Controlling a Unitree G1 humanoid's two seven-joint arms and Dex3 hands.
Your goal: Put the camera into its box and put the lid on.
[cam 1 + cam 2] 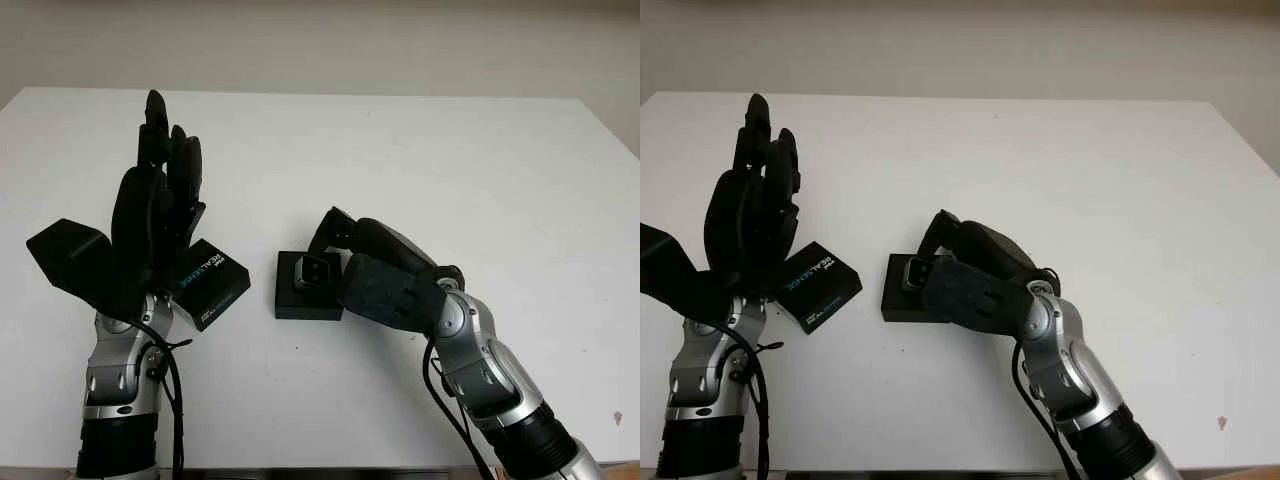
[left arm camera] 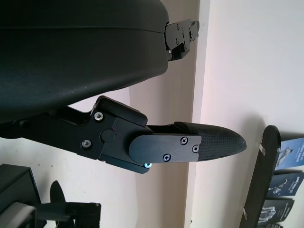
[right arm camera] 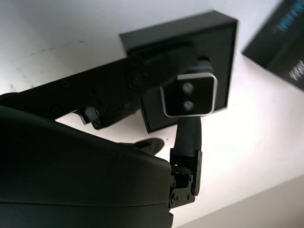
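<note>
1. Your right hand [image 1: 335, 262] is down over the box [image 1: 309, 287] at the middle of the white bench [image 1: 480, 180], fingers curled around the small silver-faced camera [image 3: 189, 95].
2. The camera sits right at the box, end face up; the right wrist view puts it over the black tray, pinched between your fingers. Whether it is fully seated or just above the recess, you cannot tell from here.
3. So the step in hand is the first one: getting the camera into its box. The lid is not on yet.
4. The lid [image 1: 210, 284], black with blue lettering, lies on the bench just beside the box, on your left side and tilted at an angle to it.
5. Your left hand [image 1: 155, 215] is raised upright above the bench's left part, open and holding nothing, near the lid.
6. Next call, as I read it: press the camera squarely into the recess, then let go without dragging it back out.
7. After that, the lid needs picking up, squaring to the box edges and lowering straight down.
</note>
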